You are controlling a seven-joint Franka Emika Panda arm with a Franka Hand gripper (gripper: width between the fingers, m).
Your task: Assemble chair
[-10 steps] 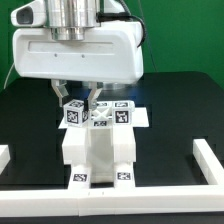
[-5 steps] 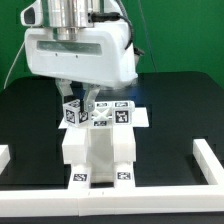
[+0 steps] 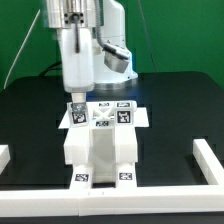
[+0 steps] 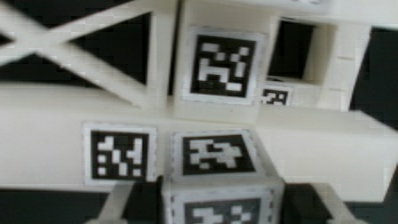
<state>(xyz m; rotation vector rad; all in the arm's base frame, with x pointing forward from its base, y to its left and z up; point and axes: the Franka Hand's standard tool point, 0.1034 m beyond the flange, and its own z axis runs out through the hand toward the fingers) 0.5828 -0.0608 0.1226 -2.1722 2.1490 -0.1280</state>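
Chair (image 3: 100,150) parts, white and tagged, are seen stacked at the middle of the black counter (image 3: 175,105); a small tagged white leg piece (image 3: 76,113) at the stack's top is clamped in the claw (image 3: 76,101), the marker board (image 3: 128,108) lying flat behind

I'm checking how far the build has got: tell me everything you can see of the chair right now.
The chair is a chunky white assembly of plastic-looking slabs and blocks carrying small black-and-white square tags on its top and front faces. It stands on the black table, between the white border rails. In the exterior view the gripper reaches down onto a tagged block at its top on that view's left, and the fingers look closed on it. The wrist view shows tagged blocks and a crossed brace close up.
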